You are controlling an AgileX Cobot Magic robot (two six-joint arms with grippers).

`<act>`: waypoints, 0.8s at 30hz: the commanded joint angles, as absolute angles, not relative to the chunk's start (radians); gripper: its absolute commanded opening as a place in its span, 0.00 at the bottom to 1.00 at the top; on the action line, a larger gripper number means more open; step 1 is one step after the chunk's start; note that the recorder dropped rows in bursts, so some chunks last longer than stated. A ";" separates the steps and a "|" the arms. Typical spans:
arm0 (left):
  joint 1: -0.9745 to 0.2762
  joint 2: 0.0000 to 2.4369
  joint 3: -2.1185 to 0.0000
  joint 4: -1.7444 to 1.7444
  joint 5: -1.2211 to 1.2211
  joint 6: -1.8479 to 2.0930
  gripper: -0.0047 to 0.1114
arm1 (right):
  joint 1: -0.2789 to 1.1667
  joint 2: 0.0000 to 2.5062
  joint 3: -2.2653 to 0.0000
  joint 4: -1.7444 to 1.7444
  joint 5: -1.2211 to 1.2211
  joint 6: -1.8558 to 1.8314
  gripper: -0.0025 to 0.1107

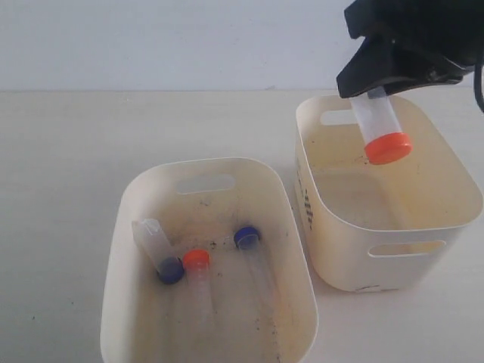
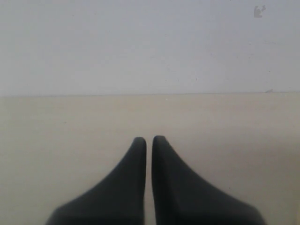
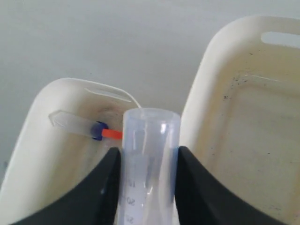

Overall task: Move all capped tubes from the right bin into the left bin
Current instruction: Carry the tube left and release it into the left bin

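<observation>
The right pincer (image 1: 374, 89) reaches in from the upper right corner of the exterior view. It is clamped on the clear body of a held tube (image 1: 373, 117). The tube hangs tilted, with its orange cap (image 1: 388, 148) at the low end, in the air above the right tub (image 1: 340, 249), which stands at the right of the frame. Dark printed marks show on that tub's outer side, the side towards the other tub.

In the right wrist view the right pincer (image 3: 149, 152) has one black finger pressed on each side of the held tube (image 3: 150, 136), and printed scale lines are visible on the plastic. Behind it are the walls of the left tub (image 3: 42, 112) and the right tub (image 3: 220, 70).

The left tub (image 1: 204, 170) sits at the lower centre-left of the exterior view, just beside the right tub, and its floor is speckled with black grime. Three tubes lie in it. A blue-capped tube (image 1: 153, 243) is at the left. An orange-capped tube (image 1: 197, 265) lies just beside it, and their caps are close together. A second blue-capped tube (image 1: 248, 240) lies a little apart to the right.

The left pincer (image 2: 149, 140) shows only in the left wrist view. Its two dark fingers are closed with a thin slit between them and nothing held, over the pale table (image 2: 70, 126).
</observation>
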State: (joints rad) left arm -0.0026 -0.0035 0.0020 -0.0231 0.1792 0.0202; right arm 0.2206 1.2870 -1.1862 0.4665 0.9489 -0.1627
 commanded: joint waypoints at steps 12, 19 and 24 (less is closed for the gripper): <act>-0.010 0.000 0.000 -0.026 0.172 0.016 0.08 | 0.508 1.395 -1.188 0.546 0.822 0.051 0.02; -0.010 0.000 0.000 -0.026 0.172 0.016 0.08 | 0.614 1.514 -1.188 0.544 0.738 0.124 0.02; -0.010 0.000 0.000 -0.026 0.172 0.016 0.08 | 0.627 1.581 -1.188 0.544 0.729 0.162 0.14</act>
